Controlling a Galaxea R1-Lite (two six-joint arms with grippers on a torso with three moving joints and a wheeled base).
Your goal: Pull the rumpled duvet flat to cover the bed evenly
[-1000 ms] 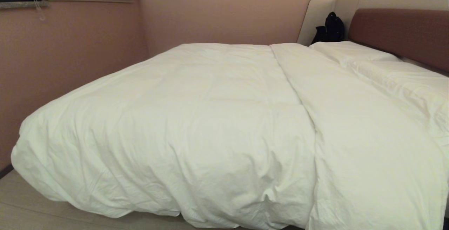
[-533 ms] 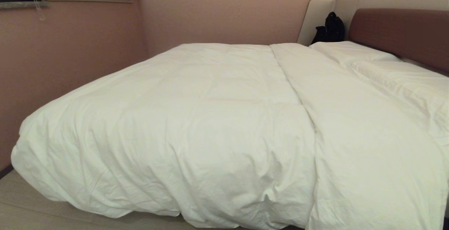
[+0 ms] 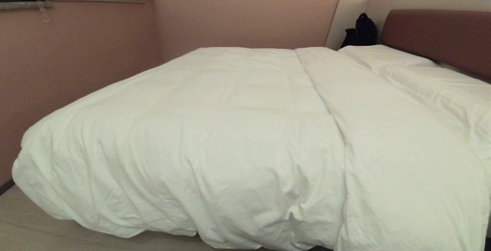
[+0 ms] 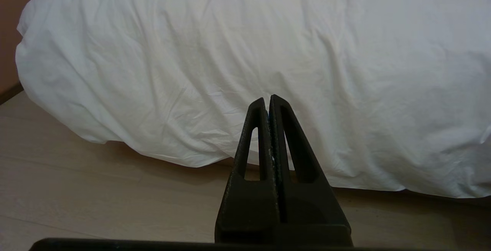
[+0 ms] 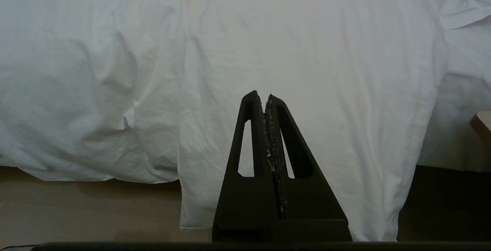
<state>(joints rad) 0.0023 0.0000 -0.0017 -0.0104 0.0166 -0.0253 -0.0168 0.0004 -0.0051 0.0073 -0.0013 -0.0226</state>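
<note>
Head view first: the bed (image 3: 441,36) is seen filling the room's corner, and the duvet (image 3: 199,136) is spread across most of it, puffy and creased, its near edge bulging over the bed's side toward the pale floor (image 3: 23,228). A fold line is seen running from the far side down to the near edge, with a smoother white layer (image 3: 399,159) lying to its right. Two pillows (image 3: 379,57) are laid against the reddish-brown headboard, and a black bag (image 3: 362,28) is propped in the corner beside them. Neither arm is caught in this view.

Left wrist view now: the left gripper (image 4: 267,99) is held just off the hanging edge of the duvet (image 4: 191,63), fingers pressed together, nothing caught between them. Floor (image 4: 96,189) is seen beneath.

Right wrist view: the right gripper (image 5: 264,97) is likewise closed tight and empty, pointed at the draped white cover (image 5: 307,71) where it is hung almost to the floor (image 5: 76,205).
</note>
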